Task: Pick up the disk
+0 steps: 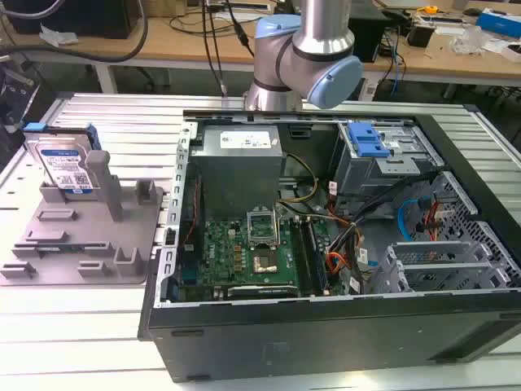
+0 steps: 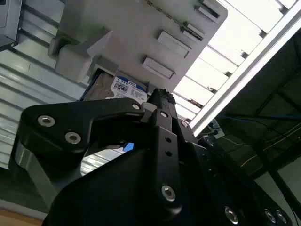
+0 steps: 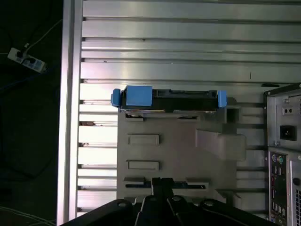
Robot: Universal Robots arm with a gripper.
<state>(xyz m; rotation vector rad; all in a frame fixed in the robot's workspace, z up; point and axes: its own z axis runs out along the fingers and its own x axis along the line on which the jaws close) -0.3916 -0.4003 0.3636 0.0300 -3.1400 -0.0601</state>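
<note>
Pickup not started: disk (image 1: 67, 167) stands on edge in grey tray (image 1: 57, 252) on desk (image 1: 114, 122), at exterior view's left of computer case (image 1: 326, 334). My jaws pressed together, empty, well apart from disk. Whole grasp left.

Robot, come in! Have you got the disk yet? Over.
Gripper over grey tray, not on the disk. Disk upright in tray, untouched. Tall tray post close beside it.

Cluttered wooden benches (image 1: 175, 42) behind a ribbed aluminium table (image 1: 122, 114).
</note>
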